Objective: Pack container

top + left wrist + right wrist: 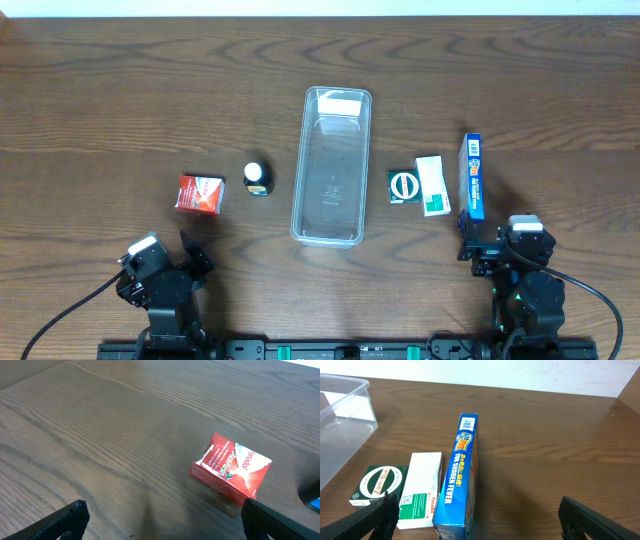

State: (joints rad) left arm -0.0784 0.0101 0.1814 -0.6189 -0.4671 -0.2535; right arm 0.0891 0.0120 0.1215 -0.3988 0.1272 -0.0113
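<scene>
Just short of a glossy red-and-white carton [231, 471] with the partly legible lettering "anadol", the left end effector [164, 510] hangs with its black fingers spread wide and nothing between them. The right end effector [477, 510] is likewise agape, its fingers standing clear on either side of the near end of a long blue box [461, 477] printed "FOR SUDDEN FEVER" below a barcode. Beside that box lie a white-and-green carton [421, 489] marked "Panadol" and a flat green pack [376, 485] with "Zam-Buk" in a white ring. A small dark bottle with a white cap [257, 178] stands near the red carton. At the centre of the dark wood-grain surface [100, 100] sits the container [330, 190], a long clear plastic tray with rounded corners and a white label [340, 103] at its far end.
</scene>
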